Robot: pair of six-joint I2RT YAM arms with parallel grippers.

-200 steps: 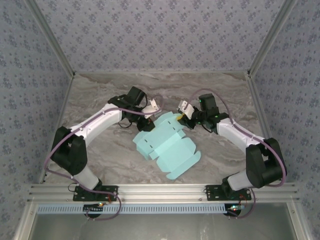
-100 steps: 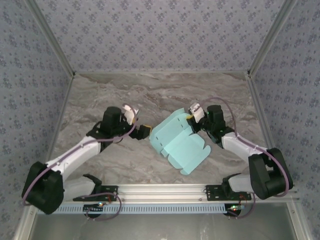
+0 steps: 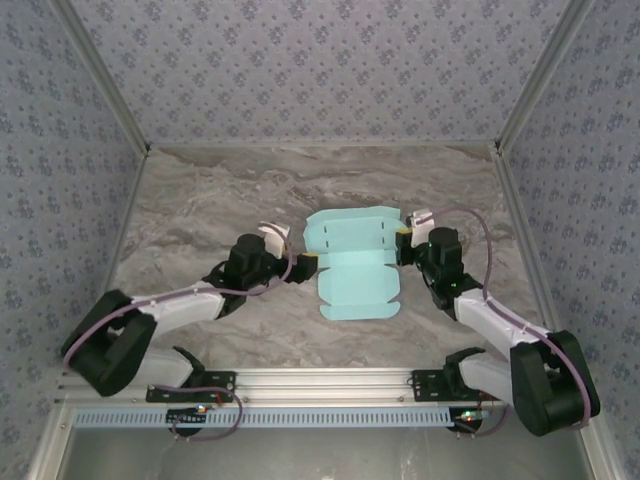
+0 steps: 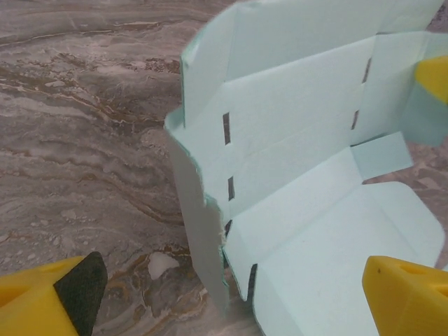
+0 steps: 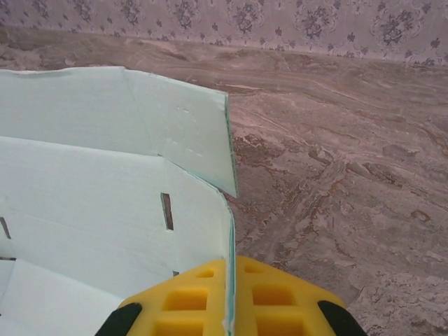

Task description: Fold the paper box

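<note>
paper box mid counter, partly folded, rear panel raised. right tool clamped on right flap edge. left tool wide open, empty, beside left edge. risk: single-point hold; thin card may pivot or tear if pulled.

The left tool stands wide open before the half-folded paper box on the marbled surface.

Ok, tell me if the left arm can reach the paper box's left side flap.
Probably yes: the left gripper is open beside the paper box, nothing between it and the left flap. The right gripper is shut on the opposite edge.
</note>
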